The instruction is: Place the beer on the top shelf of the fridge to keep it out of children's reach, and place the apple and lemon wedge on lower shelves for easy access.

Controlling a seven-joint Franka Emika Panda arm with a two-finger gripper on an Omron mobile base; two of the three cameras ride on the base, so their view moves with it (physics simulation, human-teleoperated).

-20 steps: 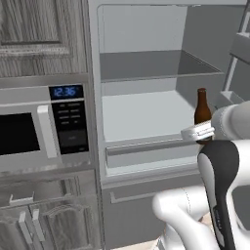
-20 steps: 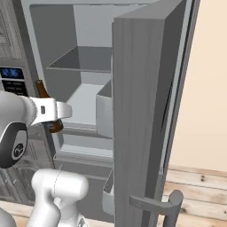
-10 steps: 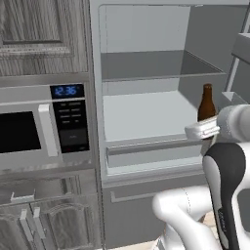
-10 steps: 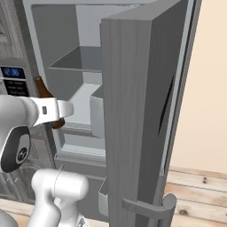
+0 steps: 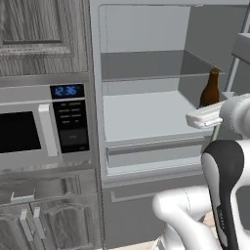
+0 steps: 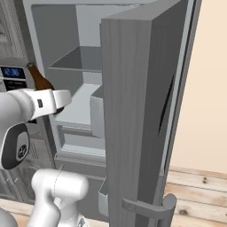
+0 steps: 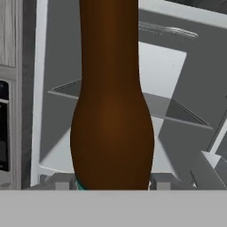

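Note:
The beer (image 5: pixel 211 90) is a brown bottle held upright in front of the open fridge (image 5: pixel 146 97), at the right side of its opening. My gripper (image 5: pixel 209 115) is shut on the bottle's lower body. In the right base view the beer (image 6: pixel 40 80) rises above the white hand (image 6: pixel 52 100). The hand view has the beer (image 7: pixel 113 111) between the fingertips (image 7: pixel 65 181), with a teal label edge at the bottom. The top shelf (image 5: pixel 146 66) is bare and dark grey. A paler lower shelf (image 5: pixel 141 114) lies below it. The apple and lemon wedge are out of view.
A microwave (image 5: pixel 44 127) with a blue clock sits left of the fridge, wooden cabinets (image 5: pixel 44 215) below it. The fridge door (image 6: pixel 137 111) stands open to the right, close to the arm, carrying a bin (image 6: pixel 98 111). A drawer front (image 5: pixel 156 151) lies under the lower shelf.
The background has barely shifted, so the base has not driven; the open door looms larger in the right base view. The beer stays gripped and sits slightly further right before the fridge.

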